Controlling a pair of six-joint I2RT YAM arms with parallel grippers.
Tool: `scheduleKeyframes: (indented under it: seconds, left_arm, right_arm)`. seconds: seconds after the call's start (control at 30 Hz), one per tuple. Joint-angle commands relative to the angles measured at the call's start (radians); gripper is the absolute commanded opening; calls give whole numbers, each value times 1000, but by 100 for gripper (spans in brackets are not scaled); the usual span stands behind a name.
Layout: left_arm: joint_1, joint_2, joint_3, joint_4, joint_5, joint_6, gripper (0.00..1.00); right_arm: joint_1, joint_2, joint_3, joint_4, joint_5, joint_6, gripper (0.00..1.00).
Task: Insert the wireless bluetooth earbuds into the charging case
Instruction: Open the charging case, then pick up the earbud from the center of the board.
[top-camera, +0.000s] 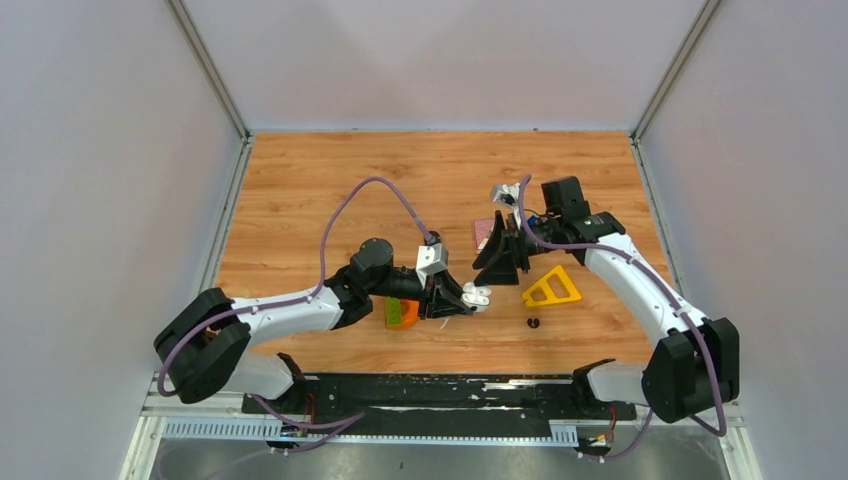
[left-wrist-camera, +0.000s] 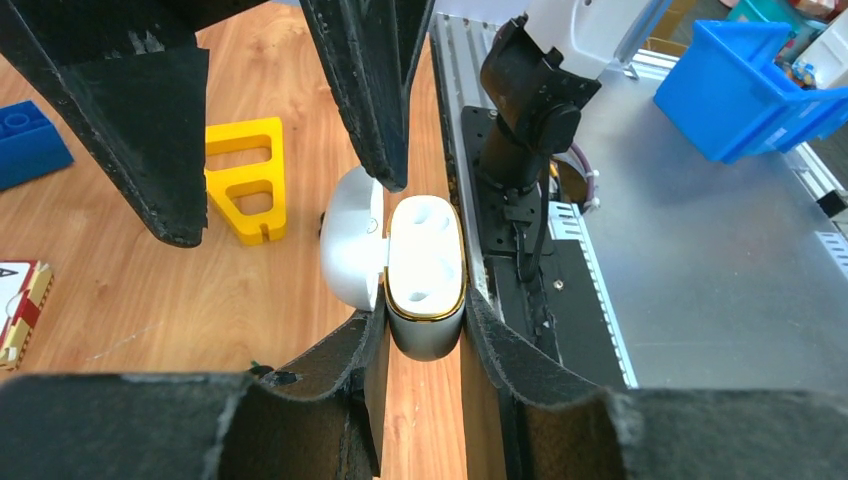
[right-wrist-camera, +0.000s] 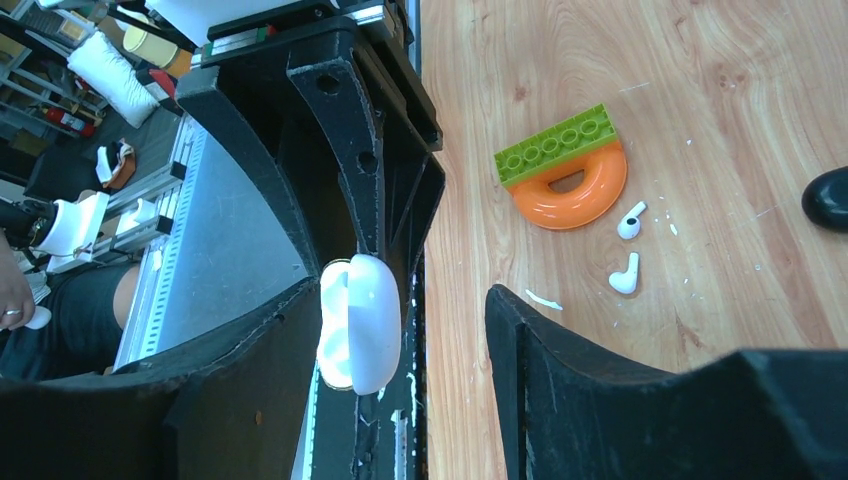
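The white charging case (left-wrist-camera: 425, 265) has a gold rim and hangs above the table with its lid (left-wrist-camera: 350, 240) swung open; both sockets look empty. My left gripper (left-wrist-camera: 425, 320) is shut on the case body (top-camera: 477, 295). My right gripper (right-wrist-camera: 400, 300) is open, the case (right-wrist-camera: 360, 325) close to its left finger. In the left wrist view one right fingertip (left-wrist-camera: 385, 175) is just above the case. Two white stemmed earbuds (right-wrist-camera: 630, 220) (right-wrist-camera: 625, 272) lie on the wood by an orange ring. One small black thing (top-camera: 533, 322) lies near the yellow frame.
An orange ring with a green brick (right-wrist-camera: 565, 175), a yellow triangle frame (top-camera: 552, 288), a blue brick (left-wrist-camera: 25, 140) and a red-and-white card (top-camera: 484, 232) lie on the table. A thin white sliver (right-wrist-camera: 543, 299) and a dark rounded object (right-wrist-camera: 830, 198) are near the earbuds.
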Motion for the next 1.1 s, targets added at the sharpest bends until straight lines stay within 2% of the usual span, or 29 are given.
scheduleKeyframes:
  seconds: [0.0,0.17,0.37,0.5,0.7,0.8,0.93,1.07]
  left_arm:
    - [-2,-33,23,4,-7,44,0]
    - [-2,-31,25,0,-14,41,0]
    - [0,-71,29,-64,-48,79,0]
    - [6,-157,37,-192,-121,160,0]
    - [51,-305,29,-306,-238,199,0]
    - [89,-366,20,-280,-247,124,0]
    - [147,-450,-52,-197,-263,44,0]
    - [181,-528,-106,-183,-335,49,0]
  right_arm:
    - [-1,11,53,-7,-17,-3,61]
    - [-26,-4,97,-67,-32,-45,61]
    - [-126,-20,217,-189,-38,-150,60]
    - [-174,-26,194,-166,-16,-153,57]
    - [-174,-8,87,27,229,-8,46]
    - [-144,8,52,69,321,-6,42]
    - [-16,36,27,67,418,-131,42]
    - [61,96,-11,156,424,-200,40]
